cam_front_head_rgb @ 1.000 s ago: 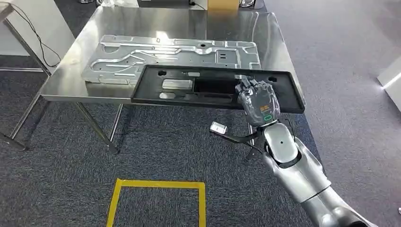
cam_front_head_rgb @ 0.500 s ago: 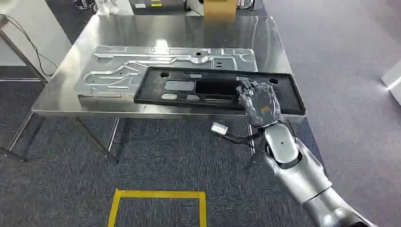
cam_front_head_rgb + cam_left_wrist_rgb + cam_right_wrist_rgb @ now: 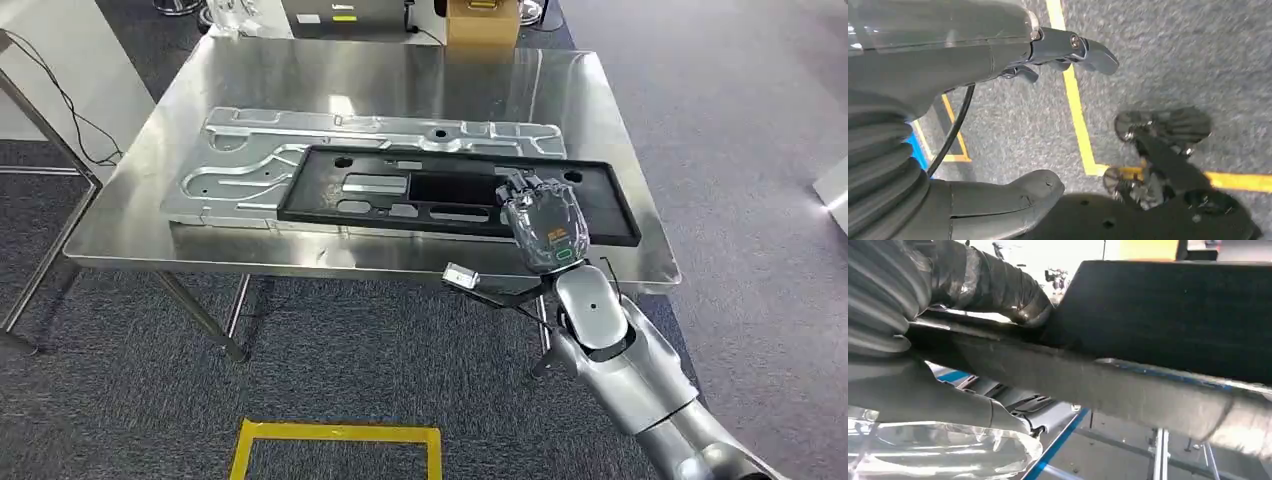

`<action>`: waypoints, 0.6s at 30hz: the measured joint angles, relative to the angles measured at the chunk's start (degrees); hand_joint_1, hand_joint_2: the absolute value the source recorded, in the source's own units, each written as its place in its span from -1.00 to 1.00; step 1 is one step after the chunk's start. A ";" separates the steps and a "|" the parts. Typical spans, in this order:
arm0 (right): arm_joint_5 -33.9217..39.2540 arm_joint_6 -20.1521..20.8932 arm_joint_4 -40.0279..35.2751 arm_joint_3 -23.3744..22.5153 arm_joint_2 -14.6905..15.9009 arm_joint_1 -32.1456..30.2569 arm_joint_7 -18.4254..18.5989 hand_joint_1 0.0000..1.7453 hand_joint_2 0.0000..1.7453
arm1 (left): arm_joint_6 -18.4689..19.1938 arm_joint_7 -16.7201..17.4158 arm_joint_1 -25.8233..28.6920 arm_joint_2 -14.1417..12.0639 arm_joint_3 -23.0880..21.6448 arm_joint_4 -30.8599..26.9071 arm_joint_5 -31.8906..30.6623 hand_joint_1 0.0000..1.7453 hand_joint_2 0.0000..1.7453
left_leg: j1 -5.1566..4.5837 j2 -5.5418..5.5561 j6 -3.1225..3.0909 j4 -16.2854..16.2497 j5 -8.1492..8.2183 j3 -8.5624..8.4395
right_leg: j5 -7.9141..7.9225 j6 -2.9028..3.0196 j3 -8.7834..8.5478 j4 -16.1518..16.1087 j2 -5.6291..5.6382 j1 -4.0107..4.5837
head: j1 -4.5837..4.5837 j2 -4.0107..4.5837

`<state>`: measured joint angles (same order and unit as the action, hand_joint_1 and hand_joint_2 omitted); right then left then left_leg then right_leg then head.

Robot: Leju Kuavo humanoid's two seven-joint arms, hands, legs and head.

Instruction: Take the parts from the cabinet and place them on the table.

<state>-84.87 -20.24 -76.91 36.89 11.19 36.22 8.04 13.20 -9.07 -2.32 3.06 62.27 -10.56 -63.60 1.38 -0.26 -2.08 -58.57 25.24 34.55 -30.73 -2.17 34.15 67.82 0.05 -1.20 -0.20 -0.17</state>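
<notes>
I am watching my right hand (image 3: 541, 222) gripping the black panel (image 3: 450, 191) along its near edge, toward the panel's right end, fingers curled over the top and the thumb (image 3: 998, 285) pressing against the panel's dark face. The panel is held up above the steel table (image 3: 400, 80), stretching away to the left of the hand and partly covering the silver stamped plate (image 3: 240, 165) just beyond and left of it. My left hand (image 3: 998, 115) is hanging over grey carpet with yellow tape (image 3: 1075, 100), fingers spread and holding nothing.
</notes>
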 joint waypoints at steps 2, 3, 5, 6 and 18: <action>0.09 0.02 0.02 0.02 0.00 -0.32 0.00 1.00 1.00 | -0.02 0.00 -0.14 0.00 0.02 -0.02 0.00 -1.00 1.00 | -0.25 0.09 -0.32 0.00 0.96 -0.87 | -4.11 -0.16 5.64 7.14 -0.01 0.04 | 0.00 0.00; 0.17 0.02 0.02 0.02 0.00 -0.53 0.02 1.00 1.00 | -0.02 0.00 -0.11 0.00 0.02 -0.02 0.00 -1.00 1.00 | -0.40 0.25 -0.39 0.00 1.49 -1.49 | -5.35 -0.07 7.41 8.42 -0.01 0.07 | 0.00 0.02; 0.33 0.02 0.02 0.02 0.00 -0.76 0.02 1.00 1.00 | -0.02 0.00 -0.01 0.00 0.04 -0.02 0.00 -1.00 1.00 | -0.73 0.48 -0.39 0.00 2.72 -3.23 | -3.44 0.67 7.76 4.93 -0.01 0.48 | 0.00 0.00; 0.37 0.04 0.02 0.02 0.00 -0.77 0.02 1.00 1.00 | 0.00 0.00 -0.02 0.00 0.04 -0.02 -0.02 -1.00 1.00 | -0.98 0.52 -0.36 0.03 3.40 -4.26 | -0.32 1.41 6.66 0.60 0.00 0.79 | 0.00 0.00; 0.61 0.35 -0.33 0.07 0.07 -1.39 0.24 1.00 1.00 | 0.09 0.02 -0.22 0.20 0.09 0.07 0.02 -1.00 1.00 | -0.72 0.64 2.68 -15.83 11.58 3.45 | 5.15 4.89 -0.84 -10.17 0.69 1.44 | -0.13 0.00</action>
<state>-84.26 -19.89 -77.24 36.96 11.26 34.83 8.29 13.29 -9.05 -2.54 3.26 62.36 -10.49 -63.58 0.66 0.37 0.59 -74.40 36.82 37.99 -25.58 2.72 33.30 57.66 0.74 0.24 -0.33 -0.17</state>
